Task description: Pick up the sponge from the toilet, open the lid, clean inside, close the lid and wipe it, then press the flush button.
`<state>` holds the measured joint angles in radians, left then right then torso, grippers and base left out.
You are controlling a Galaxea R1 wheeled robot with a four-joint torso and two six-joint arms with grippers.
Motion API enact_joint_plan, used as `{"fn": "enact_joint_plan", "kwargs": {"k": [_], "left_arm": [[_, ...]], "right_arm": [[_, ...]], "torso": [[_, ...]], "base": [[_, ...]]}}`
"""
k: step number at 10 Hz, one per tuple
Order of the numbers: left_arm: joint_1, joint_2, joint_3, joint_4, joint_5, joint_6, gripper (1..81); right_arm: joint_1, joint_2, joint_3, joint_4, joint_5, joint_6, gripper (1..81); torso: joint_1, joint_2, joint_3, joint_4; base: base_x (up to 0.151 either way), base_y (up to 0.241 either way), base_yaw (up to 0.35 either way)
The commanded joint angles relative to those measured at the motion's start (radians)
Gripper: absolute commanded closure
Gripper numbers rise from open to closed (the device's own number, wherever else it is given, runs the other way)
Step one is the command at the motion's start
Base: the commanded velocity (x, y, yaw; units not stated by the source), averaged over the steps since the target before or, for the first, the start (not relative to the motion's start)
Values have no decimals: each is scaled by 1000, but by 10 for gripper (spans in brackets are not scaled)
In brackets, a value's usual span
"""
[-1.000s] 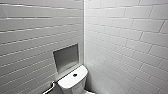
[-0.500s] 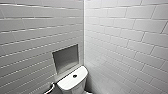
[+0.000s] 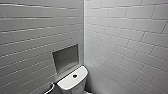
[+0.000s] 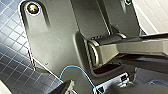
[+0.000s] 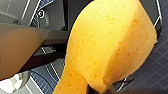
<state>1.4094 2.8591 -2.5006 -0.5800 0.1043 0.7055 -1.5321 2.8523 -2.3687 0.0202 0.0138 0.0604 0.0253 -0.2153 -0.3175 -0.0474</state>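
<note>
Facing a tiled corner [image 3: 84, 37], with the toilet [image 3: 73, 81] tank low ahead. Pinching the sponge [image 5: 107, 45] at one end in the right gripper [image 5: 98, 90], closed on it, above dark floor tiles [image 5: 155, 65]. Unable to tell the left gripper [image 4: 68, 87] state.

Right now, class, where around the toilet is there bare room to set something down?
The toilet tank top is bare all around the flush button. The wall niche above it looks empty. Tight: beside the tank, where a metal rail sits close.
</note>
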Motion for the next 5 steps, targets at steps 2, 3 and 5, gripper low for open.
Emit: {"fn": "enact_joint_plan", "kwargs": {"k": [2,3,5], "left_arm": [[-72,-143,208,-14,75,-4,10],[-85,-182,264,-14,81,-5,10],[-98,-245,339,-15,71,-8,10]], "right_arm": [[32,-144,233,-6,-61,1,811],[31,-173,279,-6,-52,2,811],[28,-201,309,-6,-40,6,811]], "torso": [[0,0,0,0],[0,0,0,0],[0,0,0,0]], "base": [[0,0,0],[0,0,0],[0,0,0]]}}
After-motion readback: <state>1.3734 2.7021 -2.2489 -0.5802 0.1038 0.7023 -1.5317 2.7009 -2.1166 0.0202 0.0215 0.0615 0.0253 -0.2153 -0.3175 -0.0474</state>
